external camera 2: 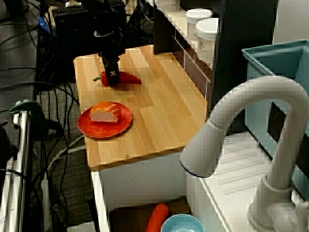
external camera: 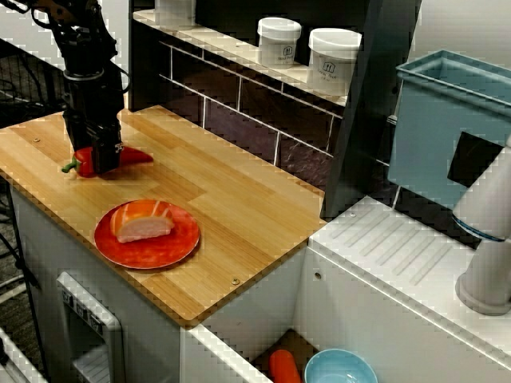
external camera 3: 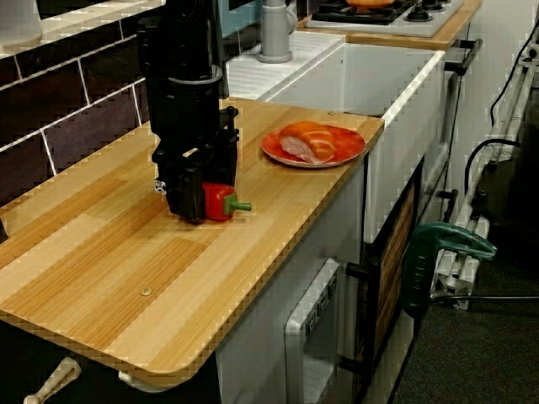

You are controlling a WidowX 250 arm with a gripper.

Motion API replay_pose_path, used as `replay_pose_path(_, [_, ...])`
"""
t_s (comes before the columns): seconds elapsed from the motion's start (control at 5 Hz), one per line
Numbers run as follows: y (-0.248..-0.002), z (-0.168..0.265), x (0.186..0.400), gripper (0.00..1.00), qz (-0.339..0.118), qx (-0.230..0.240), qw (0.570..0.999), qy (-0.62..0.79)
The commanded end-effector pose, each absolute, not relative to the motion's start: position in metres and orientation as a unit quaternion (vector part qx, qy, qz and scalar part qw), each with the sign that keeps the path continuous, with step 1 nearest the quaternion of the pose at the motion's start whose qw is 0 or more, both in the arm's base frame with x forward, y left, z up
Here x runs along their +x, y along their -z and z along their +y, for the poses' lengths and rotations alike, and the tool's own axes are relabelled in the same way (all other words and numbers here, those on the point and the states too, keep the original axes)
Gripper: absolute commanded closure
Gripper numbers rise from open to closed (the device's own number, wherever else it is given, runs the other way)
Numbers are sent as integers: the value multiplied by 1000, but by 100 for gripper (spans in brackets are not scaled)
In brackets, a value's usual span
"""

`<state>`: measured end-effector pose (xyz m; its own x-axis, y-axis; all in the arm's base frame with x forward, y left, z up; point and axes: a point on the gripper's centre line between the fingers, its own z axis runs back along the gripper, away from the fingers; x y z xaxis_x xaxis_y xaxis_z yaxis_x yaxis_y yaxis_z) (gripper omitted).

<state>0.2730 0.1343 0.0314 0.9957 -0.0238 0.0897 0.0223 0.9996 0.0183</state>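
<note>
Red pepper (external camera: 136, 156) half behind pincer (external camera: 99, 162)

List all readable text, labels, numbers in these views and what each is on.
White mark, maybe "X", on the pincer: too blurred to confirm.
Label on the left jar: logo and print, too small to read.
Label on the right jar: same, unreadable.
No other text readable.

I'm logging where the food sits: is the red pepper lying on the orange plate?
No, the red pepper lies on the wooden counter at the tool, apart from the plate.
</note>
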Motion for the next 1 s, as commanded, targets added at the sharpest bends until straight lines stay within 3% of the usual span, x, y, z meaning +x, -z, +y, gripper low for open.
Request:
replay_pose_path(0.0, [-56,139,265,100,-67,6,998,14])
replay_pose_path(0.4, [-89,119,255,100,-97,-13,994,56])
replay_pose_path(0.8, [-87,77,238,100,-124,-11,984,129])
